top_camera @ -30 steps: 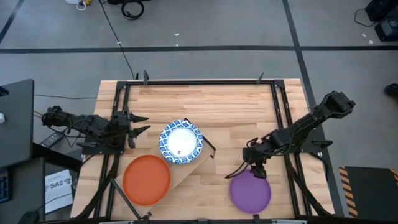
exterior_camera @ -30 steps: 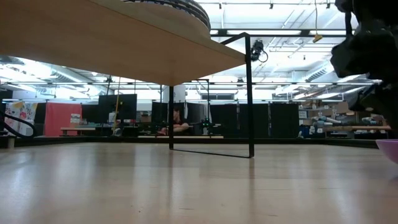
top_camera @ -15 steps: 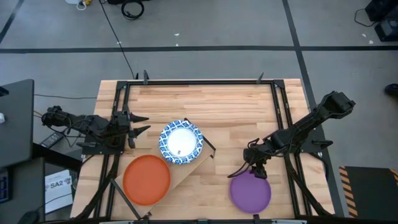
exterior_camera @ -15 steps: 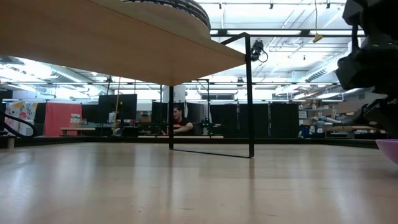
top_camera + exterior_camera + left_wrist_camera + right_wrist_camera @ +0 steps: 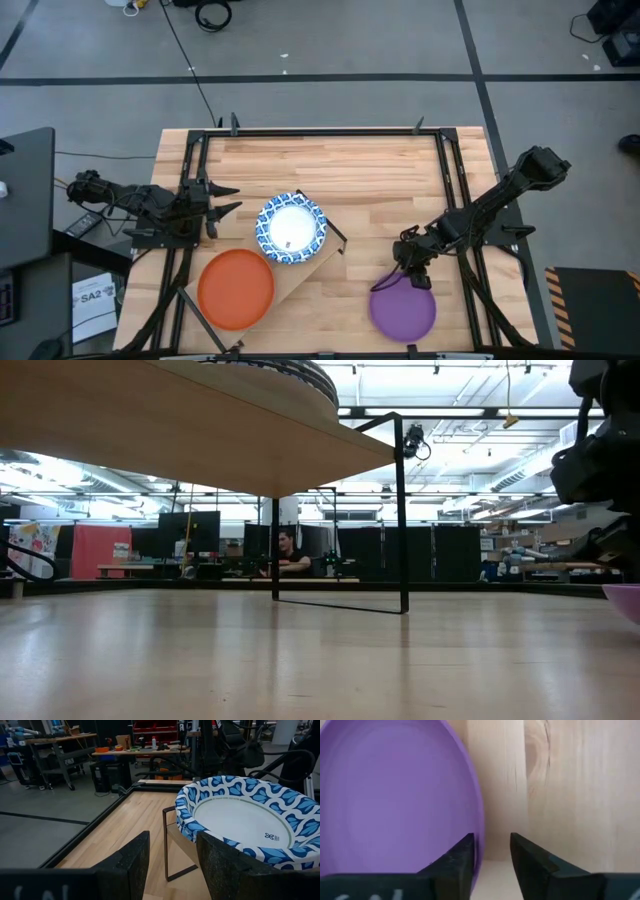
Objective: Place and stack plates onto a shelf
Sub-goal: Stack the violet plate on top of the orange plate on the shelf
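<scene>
A purple plate (image 5: pixel 403 308) lies flat on the table near its front right. My right gripper (image 5: pixel 408 277) slants down at the plate's far rim (image 5: pixel 479 827), open, with one finger over the plate's inside and one over the bare table outside. A blue-and-white plate (image 5: pixel 291 227) and an orange plate (image 5: pixel 236 288) rest on the shelf (image 5: pixel 303 275), a light wood board on thin black legs (image 5: pixel 403 510). My left gripper (image 5: pixel 230 199) waits open and level at the table's left, just left of the blue-and-white plate (image 5: pixel 240 817). My right gripper has the purple plate's far rim (image 5: pixel 481 847) in the gap between its fingers, close beside the inner finger (image 5: pixel 460 860). A gap shows between the rim and the outer finger. Whether the inner finger touches the plate, I cannot tell. The plate lies flat on the table.
A black metal frame (image 5: pixel 330 131) runs along the table's edges. Bare wood lies at the table's far half (image 5: pixel 340 170) and between the shelf and the purple plate. Under the shelf the low view shows open tabletop (image 5: pixel 300 650). A person (image 5: pixel 288 555) sits far behind in the room.
My right gripper has sunk toward the purple plate's far rim and drawn a little toward the table's near edge. The plates have stayed where they were.
</scene>
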You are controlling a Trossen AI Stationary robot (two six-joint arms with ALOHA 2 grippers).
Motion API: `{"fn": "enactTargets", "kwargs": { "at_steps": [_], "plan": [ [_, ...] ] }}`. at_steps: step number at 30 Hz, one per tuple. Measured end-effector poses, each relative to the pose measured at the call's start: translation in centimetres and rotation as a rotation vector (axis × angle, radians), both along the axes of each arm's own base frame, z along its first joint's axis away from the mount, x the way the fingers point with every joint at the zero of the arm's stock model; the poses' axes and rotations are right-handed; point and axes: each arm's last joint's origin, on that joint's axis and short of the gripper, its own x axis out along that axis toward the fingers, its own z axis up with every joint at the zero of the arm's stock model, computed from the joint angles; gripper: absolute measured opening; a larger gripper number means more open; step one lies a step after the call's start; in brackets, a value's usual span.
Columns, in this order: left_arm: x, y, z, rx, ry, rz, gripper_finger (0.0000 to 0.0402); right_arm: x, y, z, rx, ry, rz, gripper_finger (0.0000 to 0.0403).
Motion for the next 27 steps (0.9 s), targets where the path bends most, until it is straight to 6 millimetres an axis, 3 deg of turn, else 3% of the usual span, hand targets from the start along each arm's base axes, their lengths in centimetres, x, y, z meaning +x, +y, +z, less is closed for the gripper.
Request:
{"fn": "enactTargets", "kwargs": {
  "at_steps": [15, 27],
  "plan": [
    [0.0, 0.0, 0.0, 0.0, 0.0, 0.001, 0.0169, 0.1, -0.05, 0.04, 0.01, 0.013, -0.099, 0.002],
    [0.0, 0.0, 0.0, 0.0, 0.0, 0.0, 0.0169, 0.42, -0.49, 0.18, 0.004, 0.023, -0.205, 0.0017]
  ]
}}
